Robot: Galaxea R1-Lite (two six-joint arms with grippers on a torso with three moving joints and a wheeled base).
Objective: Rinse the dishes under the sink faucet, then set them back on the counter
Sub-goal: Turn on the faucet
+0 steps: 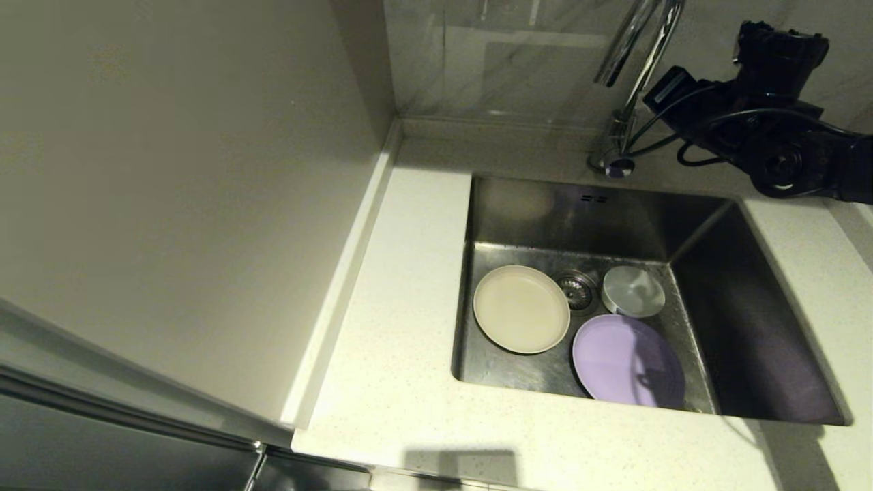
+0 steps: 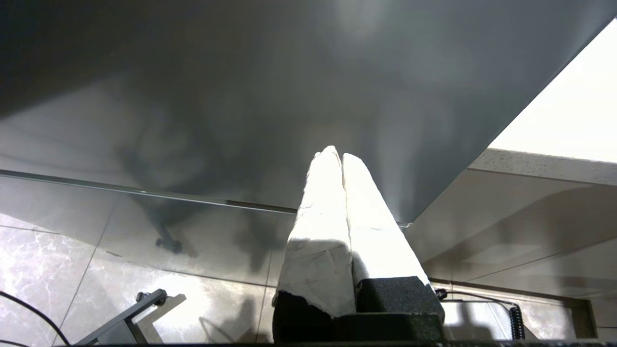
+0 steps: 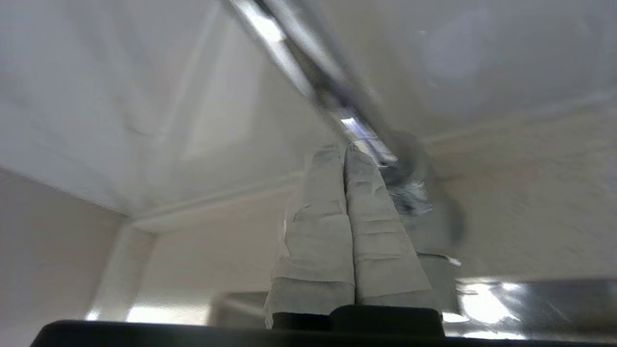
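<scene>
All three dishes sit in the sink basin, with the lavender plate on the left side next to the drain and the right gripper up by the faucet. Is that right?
Not quite. In the head view the cream plate lies left of the drain strainer; the lavender plate lies nearer the front. The bowl, sink, faucet and shut right gripper are as stated.

The right arm (image 1: 771,136) is black and blocky, with looping black cables. Both grippers — left gripper (image 2: 341,156), right gripper (image 3: 343,152) — have long tapered fingers wrapped in creased white tape over black bases.
</scene>
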